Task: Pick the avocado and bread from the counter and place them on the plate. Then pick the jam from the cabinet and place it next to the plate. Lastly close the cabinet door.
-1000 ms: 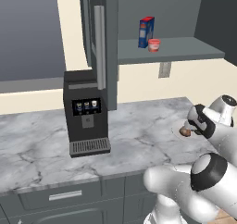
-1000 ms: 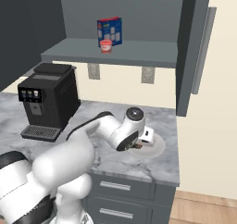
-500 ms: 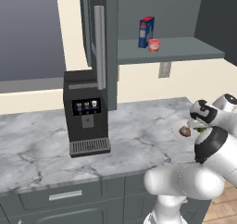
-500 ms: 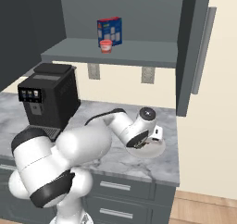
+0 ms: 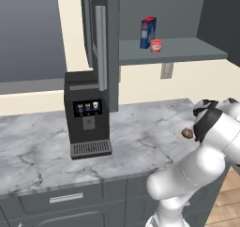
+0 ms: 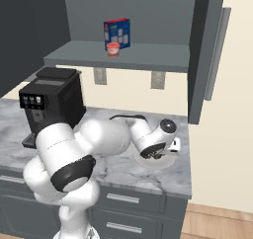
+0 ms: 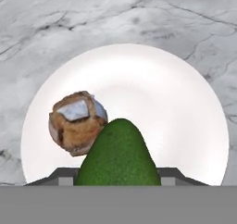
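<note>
Crusty round bread (image 7: 77,122) beside smooth avocado (image 7: 119,154) on glossy plate (image 7: 171,102)

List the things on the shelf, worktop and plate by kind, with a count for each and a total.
Food pieces (avocado, bread): 2
Shelf containers (jam, blue-and-red box): 2
Plate: 1
Coffee machine: 1
Total: 6

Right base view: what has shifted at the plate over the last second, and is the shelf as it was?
The arm's wrist has swung rightward over the plate. In the hand view the avocado sits low between the jaws, above the plate beside the bread; whether it is released cannot be told. The jam, box, coffee machine and open cabinet door stayed put.
</note>
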Robot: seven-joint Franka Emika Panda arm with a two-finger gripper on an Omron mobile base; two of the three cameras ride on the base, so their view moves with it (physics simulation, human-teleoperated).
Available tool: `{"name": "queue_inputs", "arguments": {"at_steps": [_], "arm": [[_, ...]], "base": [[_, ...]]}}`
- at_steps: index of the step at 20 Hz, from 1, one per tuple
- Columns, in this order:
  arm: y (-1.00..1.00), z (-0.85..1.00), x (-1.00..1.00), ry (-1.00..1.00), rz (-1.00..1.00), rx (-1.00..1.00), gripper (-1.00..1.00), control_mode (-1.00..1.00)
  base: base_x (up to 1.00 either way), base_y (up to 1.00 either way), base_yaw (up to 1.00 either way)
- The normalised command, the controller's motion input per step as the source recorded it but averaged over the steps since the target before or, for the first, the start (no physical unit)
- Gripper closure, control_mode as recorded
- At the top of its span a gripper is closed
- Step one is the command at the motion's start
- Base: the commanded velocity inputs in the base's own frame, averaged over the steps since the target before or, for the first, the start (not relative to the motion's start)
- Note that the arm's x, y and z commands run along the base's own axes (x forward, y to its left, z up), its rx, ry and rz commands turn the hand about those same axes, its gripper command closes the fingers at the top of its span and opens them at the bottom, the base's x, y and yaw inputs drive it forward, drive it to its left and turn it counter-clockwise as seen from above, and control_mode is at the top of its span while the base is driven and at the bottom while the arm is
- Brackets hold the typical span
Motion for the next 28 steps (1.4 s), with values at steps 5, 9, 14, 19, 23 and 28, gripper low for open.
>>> {"name": "queue_inputs", "arguments": {"at_steps": [5, 9, 14, 19, 23, 28], "arm": [[-0.01, -0.21, 0.14, 0.00, 0.04, 0.00, 1.00, -1.00], [0.00, -0.26, 0.15, 0.00, 0.04, 0.00, 1.00, -1.00], [-0.07, -0.23, 0.08, 0.00, 0.05, 0.00, 1.00, -1.00], [-0.08, -0.19, 0.03, 0.00, 0.06, 0.00, -1.00, -1.00], [-0.09, -0.06, 0.01, 0.00, 0.06, 0.00, -1.00, -1.00], [-0.03, 0.23, 0.00, -0.08, 0.05, 0.02, -1.00, -1.00]], "base": [[0.00, 0.00, 0.00], [0.00, 0.00, 0.00], [0.00, 0.00, 0.00], [0.00, 0.00, 0.00], [0.00, 0.00, 0.00], [0.00, 0.00, 0.00]]}}
